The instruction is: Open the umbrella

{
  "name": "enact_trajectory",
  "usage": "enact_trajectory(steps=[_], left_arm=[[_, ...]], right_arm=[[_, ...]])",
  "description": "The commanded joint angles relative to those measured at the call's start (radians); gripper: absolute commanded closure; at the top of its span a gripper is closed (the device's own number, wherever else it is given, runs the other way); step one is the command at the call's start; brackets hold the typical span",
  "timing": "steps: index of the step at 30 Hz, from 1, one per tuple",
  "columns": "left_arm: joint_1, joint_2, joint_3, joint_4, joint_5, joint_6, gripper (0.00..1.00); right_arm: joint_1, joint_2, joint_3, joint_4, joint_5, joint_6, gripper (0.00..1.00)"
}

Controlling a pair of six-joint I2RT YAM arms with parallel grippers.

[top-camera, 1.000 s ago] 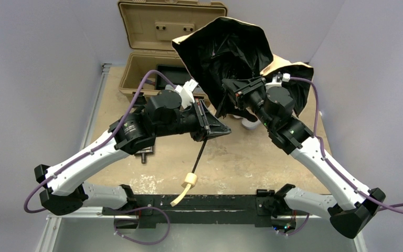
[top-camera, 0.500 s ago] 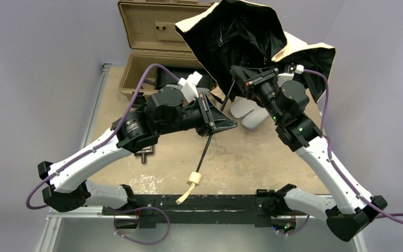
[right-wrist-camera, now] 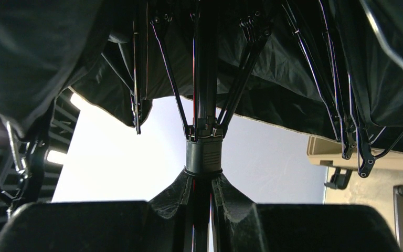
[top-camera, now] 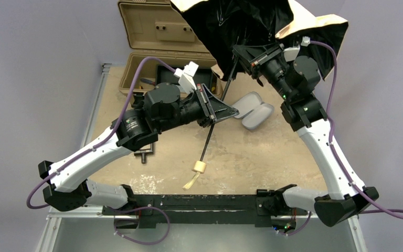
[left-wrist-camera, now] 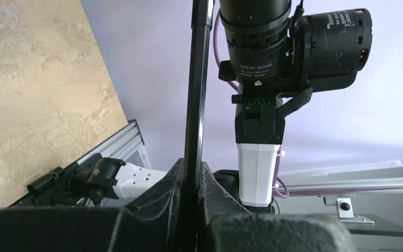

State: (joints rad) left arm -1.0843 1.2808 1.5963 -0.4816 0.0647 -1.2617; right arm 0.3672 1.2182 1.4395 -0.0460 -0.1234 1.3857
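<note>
Seen from overhead, two robot arms are holding a partly spread umbrella point(top-camera: 241, 23) above a worn tan table point(top-camera: 273, 157). The canopy, black inside and cream-tan outside, is running off the top edge of the picture, so its crown and full spread are not showing. It is also covering the right part of the open tan toolbox point(top-camera: 155, 31) behind it.

The right gripper point(top-camera: 241, 56) is blending into the black lining and is hard to make out from above. Its own wrist camera is showing its fingers point(right-wrist-camera: 170, 197) pinching the shaft directly under the runner collar point(right-wrist-camera: 203, 156), with the ribs fanning upward.

The left gripper point(top-camera: 224, 112) is clenching the thin shaft lower down, where it is slanting toward the arm bases. The small tan knob handle point(top-camera: 199, 167) is sitting at the shaft's lower end with its strap point(top-camera: 191, 182) dangling. Whether the strap is touching the table cannot be told.

A lavender-grey hard case point(top-camera: 252, 109) is lying on the table, its left end showing right beside the left gripper's tip.

In the left wrist view, a label on the right arm's black motor point(left-wrist-camera: 254, 31) is reading DAMIAO; the smaller print beside it is too fine to read. A round label on the left arm's motor point(top-camera: 131, 123) is also illegible.
</note>
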Motion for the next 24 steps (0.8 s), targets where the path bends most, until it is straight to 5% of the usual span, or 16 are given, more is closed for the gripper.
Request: enact_trajectory(steps=[1, 24], left_arm=[[-0.092, -0.087, 0.009, -0.370, 0.359, -0.010, 1.00], [-0.160, -0.114, -0.043, -0.507, 0.572, 0.091, 1.00]], right_arm=[[-0.247, 0.093, 0.147, 0.334, 0.633, -0.054, 0.91], [-0.538, 0.343, 0.473, 0.377, 0.617, 0.040, 0.80]])
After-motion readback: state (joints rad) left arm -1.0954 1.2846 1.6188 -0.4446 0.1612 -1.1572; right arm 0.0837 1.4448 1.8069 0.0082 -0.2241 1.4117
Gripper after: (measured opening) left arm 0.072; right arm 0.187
